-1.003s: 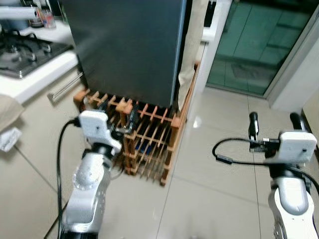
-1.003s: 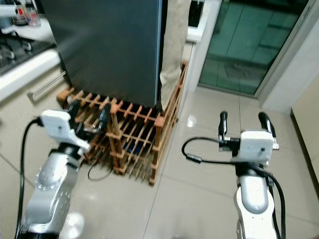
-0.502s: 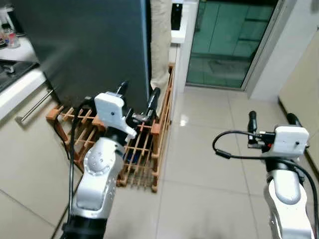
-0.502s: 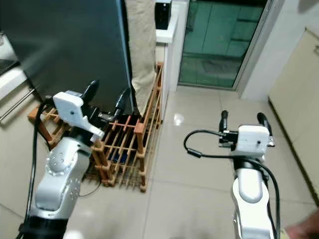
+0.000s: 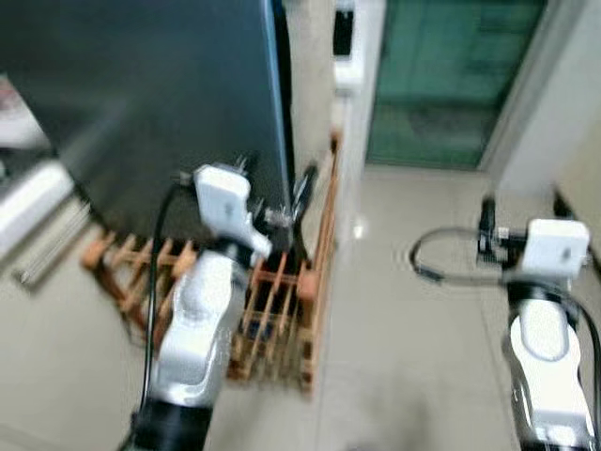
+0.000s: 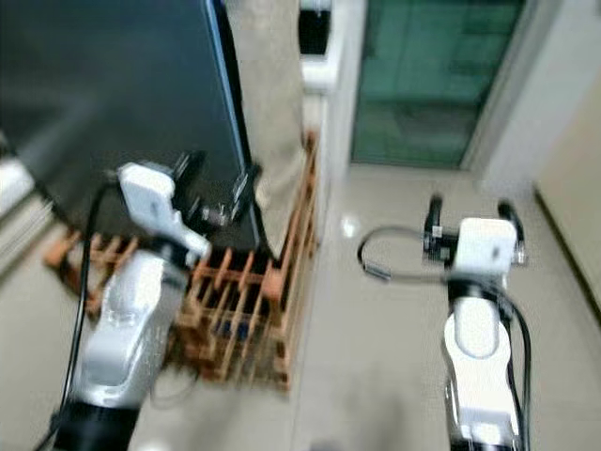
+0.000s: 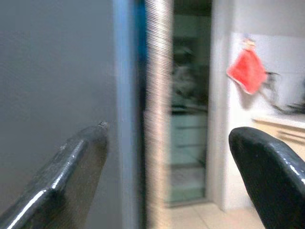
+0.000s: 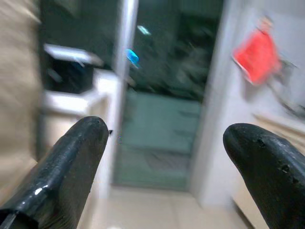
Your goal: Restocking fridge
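The dark grey fridge (image 5: 141,94) stands closed at the upper left on a wooden slatted rack (image 5: 272,301). My left gripper (image 5: 275,178) is raised in front of the fridge's right edge, open and holding nothing. In the left wrist view the fridge door (image 7: 57,71) and its blue-lit edge lie between the spread fingers (image 7: 71,162). My right gripper (image 5: 521,209) is open and holding nothing, out over the tiled floor to the right, pointing at the glass door (image 8: 157,129). The head views are blurred.
A beige cloth (image 5: 310,85) hangs just right of the fridge. A green glass door (image 5: 441,75) is behind, with a white wall beside it. A counter edge (image 5: 28,188) is at the left. A red cloth (image 7: 248,71) hangs on the far wall.
The camera has swung and moved closer, so the fridge has shifted in frame. My left gripper has risen from the rack to the fridge's right edge. The right gripper stays open.
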Robot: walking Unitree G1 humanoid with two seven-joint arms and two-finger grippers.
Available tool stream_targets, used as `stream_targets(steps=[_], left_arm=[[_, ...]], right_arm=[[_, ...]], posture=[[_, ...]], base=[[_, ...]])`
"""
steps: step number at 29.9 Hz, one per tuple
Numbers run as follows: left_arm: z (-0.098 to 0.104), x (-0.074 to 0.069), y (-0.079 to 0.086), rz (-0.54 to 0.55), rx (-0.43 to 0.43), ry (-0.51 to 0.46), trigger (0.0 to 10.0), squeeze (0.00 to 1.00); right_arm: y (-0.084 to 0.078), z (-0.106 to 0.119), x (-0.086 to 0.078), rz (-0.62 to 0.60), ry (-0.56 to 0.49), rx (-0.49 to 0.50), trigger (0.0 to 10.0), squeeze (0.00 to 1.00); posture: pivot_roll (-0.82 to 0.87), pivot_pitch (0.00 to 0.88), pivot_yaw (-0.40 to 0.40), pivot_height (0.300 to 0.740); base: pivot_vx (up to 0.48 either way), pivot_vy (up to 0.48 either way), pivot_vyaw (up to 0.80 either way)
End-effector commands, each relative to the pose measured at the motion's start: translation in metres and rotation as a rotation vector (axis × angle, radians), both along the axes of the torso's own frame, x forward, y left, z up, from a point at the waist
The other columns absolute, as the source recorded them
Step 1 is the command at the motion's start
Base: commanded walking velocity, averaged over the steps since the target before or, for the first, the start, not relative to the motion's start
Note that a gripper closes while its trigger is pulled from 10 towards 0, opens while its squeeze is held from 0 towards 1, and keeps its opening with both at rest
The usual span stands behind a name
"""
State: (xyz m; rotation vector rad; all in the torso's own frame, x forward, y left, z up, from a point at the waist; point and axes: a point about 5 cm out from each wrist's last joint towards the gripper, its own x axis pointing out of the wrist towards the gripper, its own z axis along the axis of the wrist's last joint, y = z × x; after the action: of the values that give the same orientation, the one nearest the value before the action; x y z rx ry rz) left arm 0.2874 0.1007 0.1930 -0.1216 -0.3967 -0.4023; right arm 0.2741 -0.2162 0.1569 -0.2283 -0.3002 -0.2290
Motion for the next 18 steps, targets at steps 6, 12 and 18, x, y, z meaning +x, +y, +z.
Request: stream_targets(steps=[6,12,18], left_arm=[[-0.002,0.014,0.021,0.098,-0.049,0.075,10.0,0.00],[-0.002,0.019,0.020,0.116,-0.052,0.097,10.0,0.00],[-0.003,0.020,0.019,0.108,-0.060,0.112,10.0,0.00]], right_arm=[[0.016,0.009,0.008,0.089,-0.032,-0.013,10.0,0.00],[0.021,0.005,0.008,0.108,-0.019,-0.001,10.0,0.00],[0.020,0.003,0.009,0.106,-0.002,-0.002,10.0,0.00]], posture=[[-0.17,0.011,0.029,0.740],[-0.18,0.020,0.031,0.740],[-0.18,0.024,0.033,0.740]], base=[[0.000,0.000,0.00],[0.000,0.000,0.00],[0.000,0.000,-0.45]])
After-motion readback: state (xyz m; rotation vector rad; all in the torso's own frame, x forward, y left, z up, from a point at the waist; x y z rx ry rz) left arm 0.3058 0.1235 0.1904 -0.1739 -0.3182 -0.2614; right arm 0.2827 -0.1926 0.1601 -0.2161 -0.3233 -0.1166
